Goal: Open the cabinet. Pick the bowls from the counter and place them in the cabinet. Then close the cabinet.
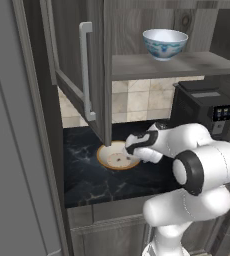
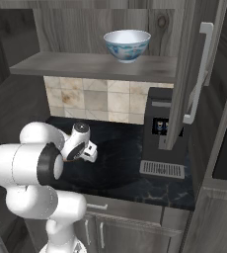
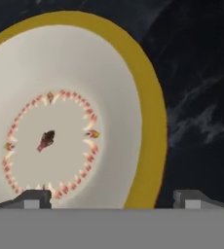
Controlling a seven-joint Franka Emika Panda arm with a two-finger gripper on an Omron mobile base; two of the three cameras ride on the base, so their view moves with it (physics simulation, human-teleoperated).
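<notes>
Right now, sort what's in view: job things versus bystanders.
Job:
cabinet, doors open
blue-patterned bowl on its shelf
cream bowl on the counter
gripper, open above the cream bowl's rim

Bystanders:
coffee machine
tiled backsplash

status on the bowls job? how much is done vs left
Done: cabinet doors are open, and the blue-patterned bowl sits on its shelf. In hand: the tool is open and low over the cream bowl on the counter, one fingertip over the bowl's inside and one beyond its rim; nothing gripped yet. Left: grasp that bowl, put it on the shelf, shut the doors.
</notes>
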